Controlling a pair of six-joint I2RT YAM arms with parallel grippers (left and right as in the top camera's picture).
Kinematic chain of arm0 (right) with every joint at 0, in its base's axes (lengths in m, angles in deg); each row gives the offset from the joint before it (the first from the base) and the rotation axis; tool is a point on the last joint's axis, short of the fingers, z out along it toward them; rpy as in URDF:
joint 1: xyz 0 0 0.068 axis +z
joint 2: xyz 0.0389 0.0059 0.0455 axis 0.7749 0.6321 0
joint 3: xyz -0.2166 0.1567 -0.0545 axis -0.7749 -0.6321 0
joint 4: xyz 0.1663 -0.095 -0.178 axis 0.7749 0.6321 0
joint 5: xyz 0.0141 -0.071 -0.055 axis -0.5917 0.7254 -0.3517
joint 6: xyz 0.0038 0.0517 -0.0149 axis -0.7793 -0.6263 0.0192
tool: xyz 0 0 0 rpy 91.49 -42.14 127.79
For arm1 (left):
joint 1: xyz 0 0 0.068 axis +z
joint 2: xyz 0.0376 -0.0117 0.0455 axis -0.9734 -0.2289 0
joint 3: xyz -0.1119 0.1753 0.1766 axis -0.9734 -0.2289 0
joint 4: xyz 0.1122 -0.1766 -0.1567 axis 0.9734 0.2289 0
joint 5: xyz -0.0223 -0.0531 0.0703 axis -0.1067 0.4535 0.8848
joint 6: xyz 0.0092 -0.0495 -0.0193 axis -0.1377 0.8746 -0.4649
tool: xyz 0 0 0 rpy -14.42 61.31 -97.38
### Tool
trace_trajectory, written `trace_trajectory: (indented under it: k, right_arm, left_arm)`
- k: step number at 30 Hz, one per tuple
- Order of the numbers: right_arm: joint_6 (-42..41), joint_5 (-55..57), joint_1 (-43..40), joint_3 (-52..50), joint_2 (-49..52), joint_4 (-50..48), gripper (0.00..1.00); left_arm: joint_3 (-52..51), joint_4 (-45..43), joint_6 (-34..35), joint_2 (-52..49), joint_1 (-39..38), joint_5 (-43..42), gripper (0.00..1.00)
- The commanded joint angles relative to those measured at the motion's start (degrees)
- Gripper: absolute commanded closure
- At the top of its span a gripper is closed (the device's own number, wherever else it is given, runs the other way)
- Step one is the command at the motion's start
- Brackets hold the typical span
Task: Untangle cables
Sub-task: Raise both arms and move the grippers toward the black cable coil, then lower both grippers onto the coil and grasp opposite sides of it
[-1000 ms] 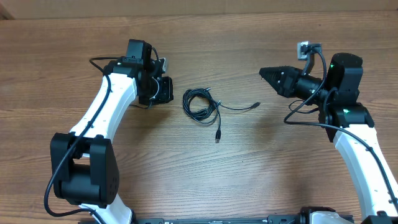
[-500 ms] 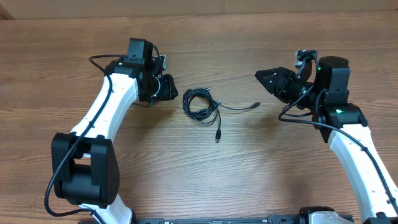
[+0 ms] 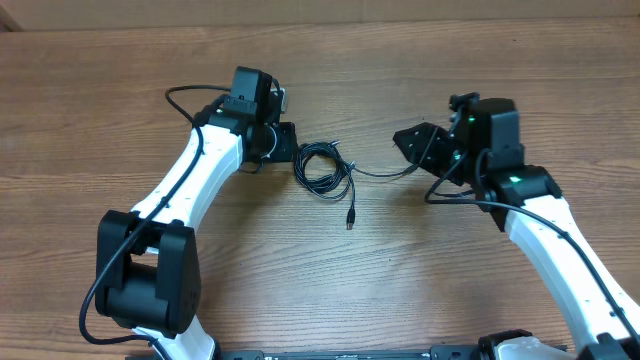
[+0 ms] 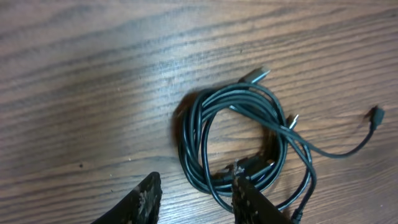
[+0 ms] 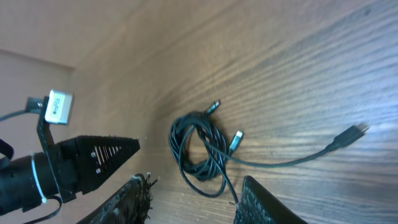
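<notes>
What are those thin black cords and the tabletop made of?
Cables: probably rubber or plastic sheathing, black and slightly glossy, judging by faint highlights and soft looping. Their plugs have silvery tips, likely metal. Table: wood or wood-look laminate, brown with dark grain streaks and a soft sheen; which one cannot be told.

Cables (image 3: pixel 334 181): thin, black, bundled in loose flat coil, frame centre. One tail runs right to plug (image 3: pixel 414 168). Other tail runs down to second plug (image 3: pixel 350 221).
</notes>
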Motion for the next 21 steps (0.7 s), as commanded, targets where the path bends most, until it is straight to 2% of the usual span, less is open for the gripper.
trace_trajectory:
  k: [1,7,14,16,17,21]
  right_arm:
    - [-0.2,1.0,2.4,0.6,3.6,-0.2,0.54]
    - [-0.2,1.3,6.9,0.6,10.6,-3.8,0.54]
    - [0.0,5.1,7.4,0.6,13.3,-4.7,0.51]
    - [0.0,5.0,7.4,0.6,13.7,-5.1,0.50]
    - [0.0,5.0,7.4,0.6,14.1,-5.2,0.50]
    - [0.0,4.8,7.4,0.6,15.0,-4.9,0.50]
  left_arm:
    - [-1.1,-0.6,1.8,-0.8,-1.6,2.3,0.62]
    - [-1.1,-2.3,1.8,-6.5,-3.9,2.8,0.64]
    - [-1.1,-4.2,1.8,-11.4,-4.2,2.9,0.66]
    - [-1.1,-4.6,1.8,-11.6,-4.2,2.9,0.74]
    - [-1.1,-4.7,1.8,-11.6,-4.2,2.8,0.86]
    - [-1.1,-4.5,1.7,-11.6,-4.2,1.7,0.96]
